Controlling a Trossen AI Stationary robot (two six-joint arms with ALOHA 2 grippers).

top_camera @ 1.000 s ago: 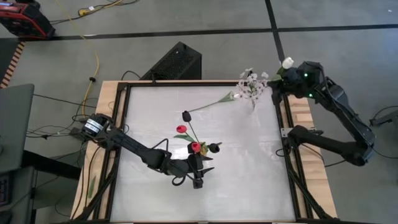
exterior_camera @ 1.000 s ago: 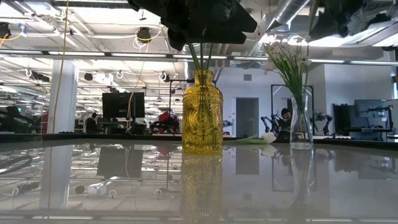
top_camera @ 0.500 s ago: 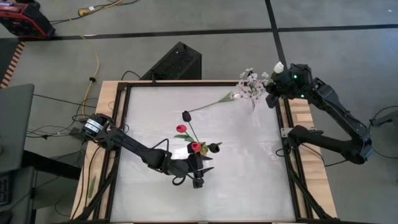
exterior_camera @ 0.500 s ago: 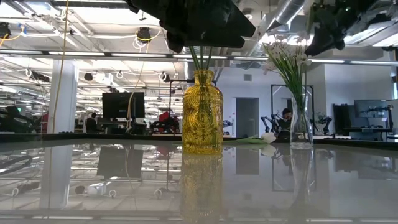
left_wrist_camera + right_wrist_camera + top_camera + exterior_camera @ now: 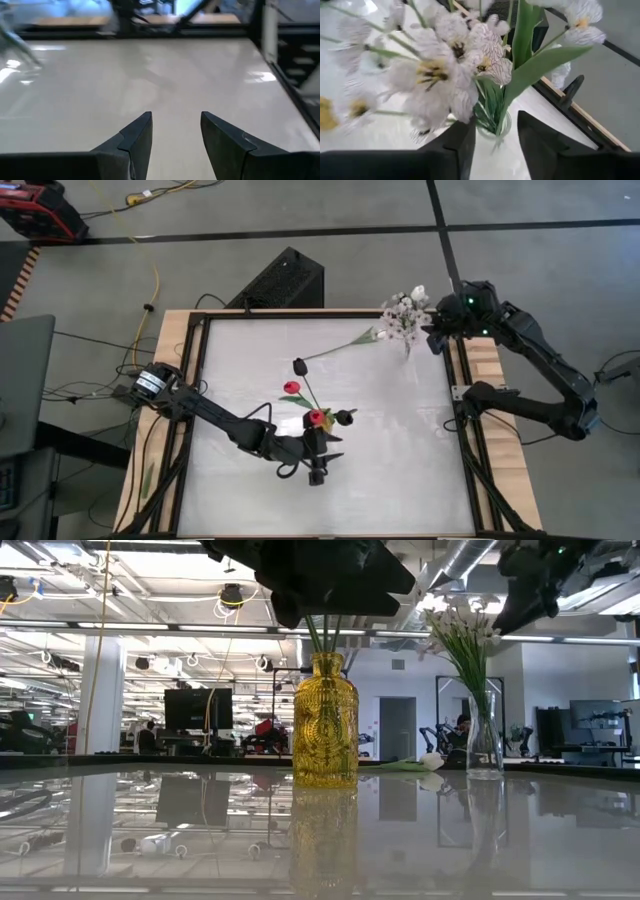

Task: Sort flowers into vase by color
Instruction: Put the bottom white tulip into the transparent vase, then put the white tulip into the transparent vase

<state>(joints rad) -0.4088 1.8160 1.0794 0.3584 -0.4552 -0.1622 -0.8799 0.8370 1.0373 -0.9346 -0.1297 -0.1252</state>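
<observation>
A clear glass vase [image 5: 484, 745] at the table's far right holds sprays of tiny white blossoms [image 5: 400, 318] and a white tulip [image 5: 418, 293]. My right gripper [image 5: 495, 122] is open just to the right of it, its fingers up beside the blossoms. A yellow vase [image 5: 325, 720] mid-table holds red tulips [image 5: 315, 417] and dark tulips [image 5: 299, 366]. Another white tulip [image 5: 345, 343] lies flat on the table along its stem. My left gripper [image 5: 325, 463] is open near the yellow vase, nothing between its fingers [image 5: 135, 137].
A black box [image 5: 285, 280] stands on the floor beyond the far edge. Dark frame rails [image 5: 462, 430] and wooden strips run along the table's left and right sides. The near half of the white tabletop [image 5: 390, 480] is bare.
My right gripper has carried a white tulip toward the table's left, up to the clear vase, and let it go. The tulip's head has swung away from the gripper and now stands among the white blossoms.
</observation>
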